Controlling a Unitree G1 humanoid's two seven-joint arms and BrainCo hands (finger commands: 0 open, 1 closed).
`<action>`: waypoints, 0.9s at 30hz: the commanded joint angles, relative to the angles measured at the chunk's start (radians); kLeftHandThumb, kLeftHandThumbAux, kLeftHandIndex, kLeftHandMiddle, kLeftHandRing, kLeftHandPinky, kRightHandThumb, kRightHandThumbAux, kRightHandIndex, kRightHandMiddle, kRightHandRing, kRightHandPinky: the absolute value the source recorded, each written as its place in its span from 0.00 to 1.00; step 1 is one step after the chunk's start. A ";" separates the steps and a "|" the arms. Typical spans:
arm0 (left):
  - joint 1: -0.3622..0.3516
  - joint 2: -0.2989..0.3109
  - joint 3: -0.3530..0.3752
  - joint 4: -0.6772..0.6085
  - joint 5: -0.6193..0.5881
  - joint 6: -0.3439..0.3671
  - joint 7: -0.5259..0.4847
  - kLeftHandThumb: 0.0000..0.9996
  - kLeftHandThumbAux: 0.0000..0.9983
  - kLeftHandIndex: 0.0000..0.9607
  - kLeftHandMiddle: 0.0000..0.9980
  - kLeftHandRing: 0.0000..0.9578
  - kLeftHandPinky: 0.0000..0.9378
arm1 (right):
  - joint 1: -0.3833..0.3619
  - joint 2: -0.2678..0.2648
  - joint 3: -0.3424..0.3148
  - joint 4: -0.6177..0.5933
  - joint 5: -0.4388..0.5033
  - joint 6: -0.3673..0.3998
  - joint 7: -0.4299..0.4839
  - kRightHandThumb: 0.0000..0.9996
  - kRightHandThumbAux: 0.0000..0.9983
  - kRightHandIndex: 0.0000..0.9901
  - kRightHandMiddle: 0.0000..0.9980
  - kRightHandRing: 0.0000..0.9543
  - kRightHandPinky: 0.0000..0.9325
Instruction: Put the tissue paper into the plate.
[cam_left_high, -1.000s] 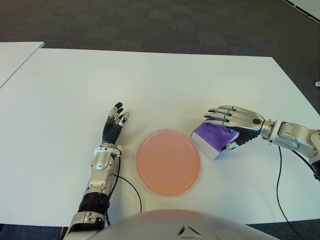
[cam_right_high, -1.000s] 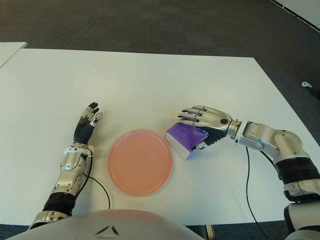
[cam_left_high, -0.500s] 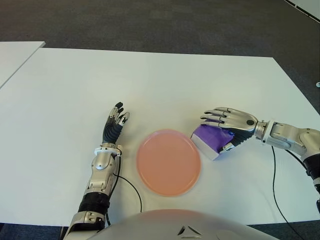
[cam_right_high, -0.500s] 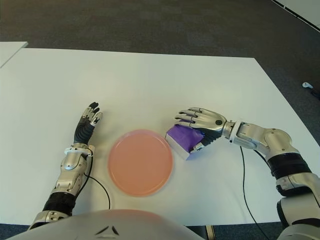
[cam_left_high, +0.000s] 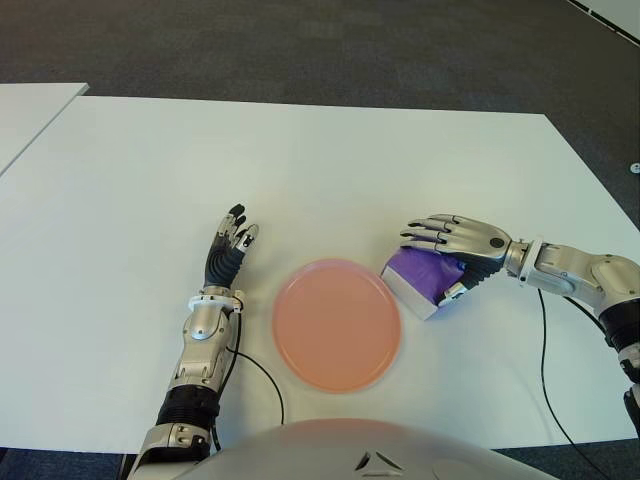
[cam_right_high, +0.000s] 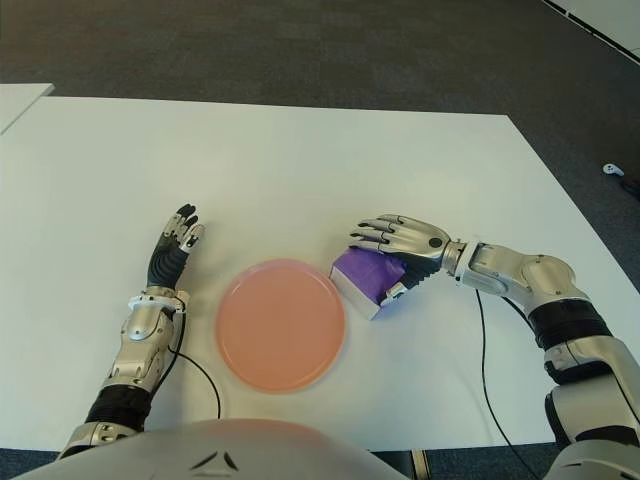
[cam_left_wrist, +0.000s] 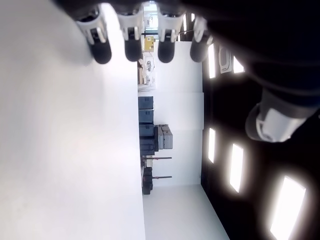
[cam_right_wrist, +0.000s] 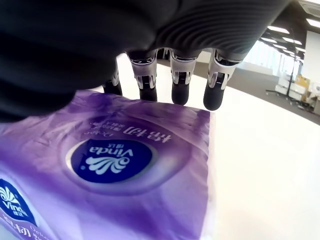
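Tissue pack (cam_left_high: 424, 277) unmoved beside plate (cam_left_high: 337, 323); right hand (cam_left_high: 452, 246) has lowered, fingers spread.

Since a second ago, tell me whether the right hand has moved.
Yes. The right hand has slid slightly toward the plate, reaching farther over the tissue pack, which has stayed put just right of the plate.

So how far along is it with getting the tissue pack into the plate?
Nothing is done yet: the pink plate holds nothing. The purple tissue pack lies on the white table just right of the plate. In hand: the right robot hand is over the pack, fingers extended, not closed. The left robot hand shows left of the plate. Left: grasp, lift, place.
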 joint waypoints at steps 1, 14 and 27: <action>0.043 -0.009 -0.002 0.017 0.012 0.040 0.017 0.00 0.48 0.00 0.00 0.00 0.00 | 0.007 0.006 0.029 0.020 -0.007 -0.005 0.007 0.44 0.20 0.00 0.00 0.00 0.00; 0.062 -0.012 -0.005 -0.019 0.010 0.066 0.018 0.00 0.48 0.00 0.00 0.00 0.00 | 0.039 -0.024 0.038 0.012 -0.015 0.004 -0.010 0.43 0.21 0.00 0.00 0.00 0.00; 0.064 -0.010 -0.004 -0.016 0.000 0.066 0.006 0.00 0.48 0.00 0.00 0.00 0.00 | 0.073 -0.103 -0.067 -0.081 0.147 0.002 0.079 0.37 0.24 0.00 0.00 0.00 0.00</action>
